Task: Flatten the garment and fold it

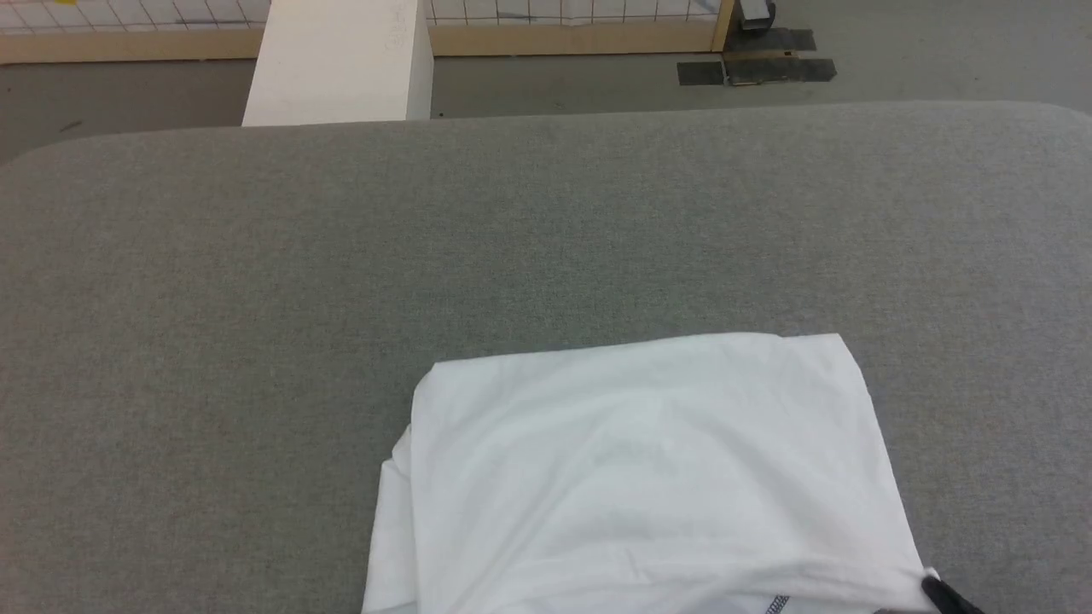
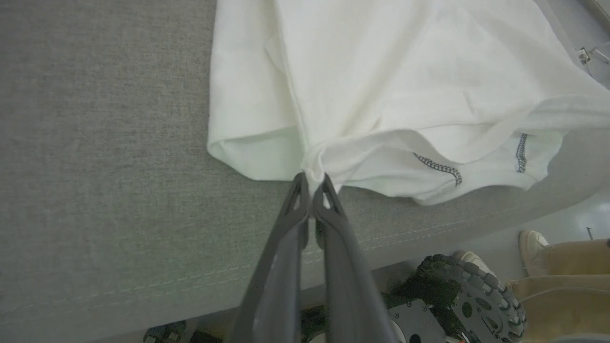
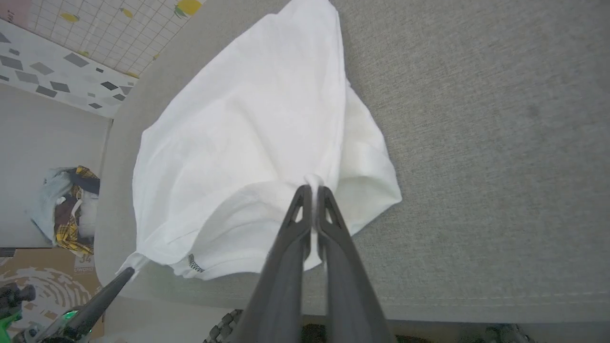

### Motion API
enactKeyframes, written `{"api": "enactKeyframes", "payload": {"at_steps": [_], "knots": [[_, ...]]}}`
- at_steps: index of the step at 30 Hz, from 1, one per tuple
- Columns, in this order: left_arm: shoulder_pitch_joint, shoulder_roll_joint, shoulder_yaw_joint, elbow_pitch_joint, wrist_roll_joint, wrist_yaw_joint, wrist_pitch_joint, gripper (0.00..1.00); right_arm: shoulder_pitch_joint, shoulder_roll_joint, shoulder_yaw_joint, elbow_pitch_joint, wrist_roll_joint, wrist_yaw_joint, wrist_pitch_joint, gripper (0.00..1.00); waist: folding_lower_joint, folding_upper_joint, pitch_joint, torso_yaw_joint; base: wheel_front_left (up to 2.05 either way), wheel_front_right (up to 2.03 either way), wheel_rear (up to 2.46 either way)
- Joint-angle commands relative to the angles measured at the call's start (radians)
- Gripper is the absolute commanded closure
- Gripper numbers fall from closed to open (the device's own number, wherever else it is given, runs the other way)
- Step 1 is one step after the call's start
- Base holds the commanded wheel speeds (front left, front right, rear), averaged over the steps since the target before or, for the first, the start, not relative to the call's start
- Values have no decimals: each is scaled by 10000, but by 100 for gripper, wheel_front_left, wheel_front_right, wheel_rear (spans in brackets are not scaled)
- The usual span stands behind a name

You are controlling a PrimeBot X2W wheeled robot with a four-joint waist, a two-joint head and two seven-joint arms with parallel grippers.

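The left tool [image 2: 312, 178], two long dark fingers, is pinched tight on one near corner of the thin white cloth shirt [image 1: 648, 469] with dark stitching. The right tool [image 3: 313, 188] is pinched tight on the other near corner. The cloth bunches up where each tool grips it. The rest of the shirt lies folded over on the wide grey cloth-covered bench [image 1: 546, 239], close to the robot's side and a bit to the right. Below the near bench edge are a black knobbly wheel [image 2: 472, 290] and a person's pale shoe [image 2: 533, 243]. Past the far bench edge, a tall white box [image 1: 341, 60] stands on the grey floor [image 1: 938, 51].
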Motion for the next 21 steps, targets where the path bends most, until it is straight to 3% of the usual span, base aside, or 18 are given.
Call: {"api": "enactKeyframes", "payload": {"at_steps": [1,5,6,7,8,14,18,21], "knots": [[111,119,-68,158,229,-19,72,100,196,-226,54,156,-198,-13,-145,100,1,0,-28,-6,0,0,0],[-22,260,-168,610,575,35,79,100,378,-655,157,630,-545,-13,-556,100,1,0,-82,54,0,0,0],[-84,233,-146,675,587,46,11,100,379,-697,171,707,-576,-13,-656,94,1,0,-98,73,0,0,0],[-180,194,-116,729,603,47,-99,0,348,-722,193,777,-591,-13,-807,6,1,0,-123,95,0,0,0],[-256,153,-80,765,590,55,-175,0,323,-709,206,837,-589,-13,-891,0,1,0,-161,111,0,0,0],[-455,-44,336,428,224,50,-739,0,119,-890,309,601,-338,-13,-1114,0,1,0,-324,133,0,0,0],[-465,-141,1127,-481,-14,330,-1451,0,-39,-961,-142,204,-8,-13,-1199,0,1,0,-353,156,0,0,0],[-791,-348,1738,-1180,345,759,-2398,0,-368,-878,-808,310,-395,-13,-1369,0,1,0,-285,192,0,0,0]]}}
